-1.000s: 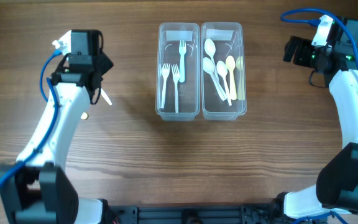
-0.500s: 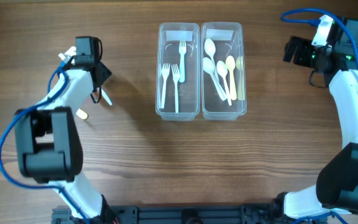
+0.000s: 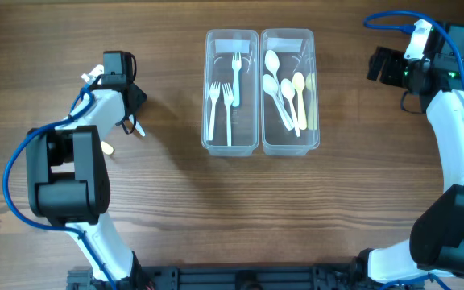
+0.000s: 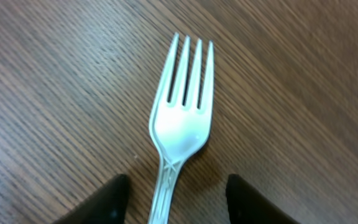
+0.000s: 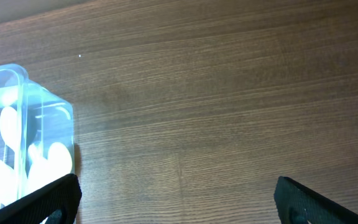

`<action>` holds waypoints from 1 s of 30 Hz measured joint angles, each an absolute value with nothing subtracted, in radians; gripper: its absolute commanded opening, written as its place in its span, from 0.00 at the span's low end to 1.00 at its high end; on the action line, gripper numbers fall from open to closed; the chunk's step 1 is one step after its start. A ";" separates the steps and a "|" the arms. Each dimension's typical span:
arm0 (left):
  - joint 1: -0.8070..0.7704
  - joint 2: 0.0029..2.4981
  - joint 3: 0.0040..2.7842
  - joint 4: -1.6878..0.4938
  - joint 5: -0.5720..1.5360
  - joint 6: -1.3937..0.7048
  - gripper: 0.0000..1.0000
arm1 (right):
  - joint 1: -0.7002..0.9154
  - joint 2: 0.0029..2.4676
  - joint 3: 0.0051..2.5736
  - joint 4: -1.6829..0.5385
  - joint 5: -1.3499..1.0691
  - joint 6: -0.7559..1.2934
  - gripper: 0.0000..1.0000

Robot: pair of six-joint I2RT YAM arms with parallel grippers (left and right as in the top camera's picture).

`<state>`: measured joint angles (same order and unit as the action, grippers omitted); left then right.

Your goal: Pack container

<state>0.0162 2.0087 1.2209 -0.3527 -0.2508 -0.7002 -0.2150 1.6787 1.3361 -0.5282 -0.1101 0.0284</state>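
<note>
The clear twin container stands at the back middle of the table. Its left tub holds three white forks, its right tub several spoons. A white plastic fork lies flat on the wood at the left, tines pointing away from the wrist; it also shows in the overhead view. My left gripper is open, its two dark fingertips either side of the fork's handle, not touching it. My right gripper is open wide and empty, to the right of the container's corner.
A small pale piece shows on the wood beside the left arm, partly hidden by it. The left arm lies along the table's left side, and the right arm along its right edge.
My left arm has folded down and its gripper has come lower over the loose fork. The fork, the container and the right arm have not moved.
</note>
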 measured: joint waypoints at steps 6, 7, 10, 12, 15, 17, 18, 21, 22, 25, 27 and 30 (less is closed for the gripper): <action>0.016 2.015 1.222 -0.350 -0.253 -0.703 0.04 | -0.215 1.679 1.336 -0.528 -0.110 0.028 1.00; 0.016 2.016 1.222 -0.350 -0.253 -0.702 0.04 | -0.215 1.679 1.336 -0.528 -0.110 0.028 1.00; 0.016 2.016 1.223 -0.351 -0.254 -0.701 0.04 | -0.215 1.679 1.336 -0.528 -0.110 0.028 1.00; 0.016 2.016 1.224 -0.352 -0.253 -0.701 0.04 | -0.215 1.679 1.336 -0.528 -0.110 0.028 1.00; 0.016 2.016 1.226 -0.358 -0.253 -0.701 0.04 | -0.215 1.679 1.336 -0.528 -0.110 0.028 1.00; 0.016 2.013 1.228 -0.364 -0.253 -0.701 0.04 | -0.215 1.679 1.336 -0.528 -0.110 0.028 1.00; 0.016 2.008 1.228 -0.377 -0.253 -0.699 0.04 | -0.215 1.679 1.336 -0.528 -0.110 0.028 1.00; 0.016 1.982 1.228 -0.405 -0.259 -0.694 0.04 | -0.215 1.679 1.336 -0.528 -0.110 0.028 1.00; 0.016 1.964 1.228 -0.414 -0.263 -0.693 0.04 | -0.215 1.679 1.336 -0.528 -0.110 0.028 1.00; 0.016 1.906 1.228 -0.422 -0.265 -0.685 0.04 | -0.215 1.679 1.336 -0.528 -0.110 0.028 1.00; 0.016 1.850 1.228 -0.425 -0.265 -0.682 0.04 | -0.215 1.679 1.336 -0.528 -0.110 0.028 1.00; 0.016 1.778 1.228 -0.438 -0.265 -0.677 0.04 | -0.215 1.679 1.336 -0.528 -0.110 0.028 1.00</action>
<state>0.0162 1.7779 1.2278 -0.4381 -0.2649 -0.6773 -0.2150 1.6787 1.3361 -0.5278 -0.1101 0.0284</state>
